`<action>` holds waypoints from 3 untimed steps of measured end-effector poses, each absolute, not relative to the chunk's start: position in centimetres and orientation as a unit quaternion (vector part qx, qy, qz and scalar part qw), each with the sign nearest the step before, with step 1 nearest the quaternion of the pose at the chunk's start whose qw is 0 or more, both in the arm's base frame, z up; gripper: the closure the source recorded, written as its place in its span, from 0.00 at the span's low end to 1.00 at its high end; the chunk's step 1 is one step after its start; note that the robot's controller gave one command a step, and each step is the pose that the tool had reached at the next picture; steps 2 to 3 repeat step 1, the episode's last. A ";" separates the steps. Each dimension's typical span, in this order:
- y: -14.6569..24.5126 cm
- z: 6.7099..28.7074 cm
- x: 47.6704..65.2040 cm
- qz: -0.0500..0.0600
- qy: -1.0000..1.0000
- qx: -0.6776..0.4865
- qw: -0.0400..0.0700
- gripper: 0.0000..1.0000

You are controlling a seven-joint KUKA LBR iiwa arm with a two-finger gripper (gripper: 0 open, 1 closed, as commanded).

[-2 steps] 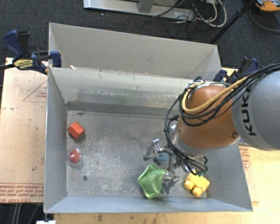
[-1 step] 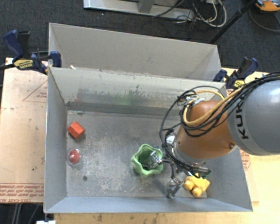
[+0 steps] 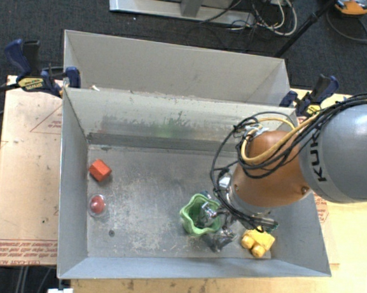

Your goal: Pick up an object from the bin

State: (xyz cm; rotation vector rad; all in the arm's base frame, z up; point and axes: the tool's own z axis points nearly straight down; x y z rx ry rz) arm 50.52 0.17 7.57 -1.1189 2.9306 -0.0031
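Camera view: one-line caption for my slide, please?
Pincer down in the grey bin between a green cup-shaped thing and a yellow piece; orange block and red ball at view's left.

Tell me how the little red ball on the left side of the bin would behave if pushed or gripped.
The red ball looks round, so a push would probably send it rolling across the flat bin floor. Its surface seems glossy, so it may slip out of a pinch. It is smaller than the orange block near it, so it is likely light.
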 end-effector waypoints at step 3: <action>1.4 20.5 50.9 -0.001 0.933 -0.360 0.005 1.00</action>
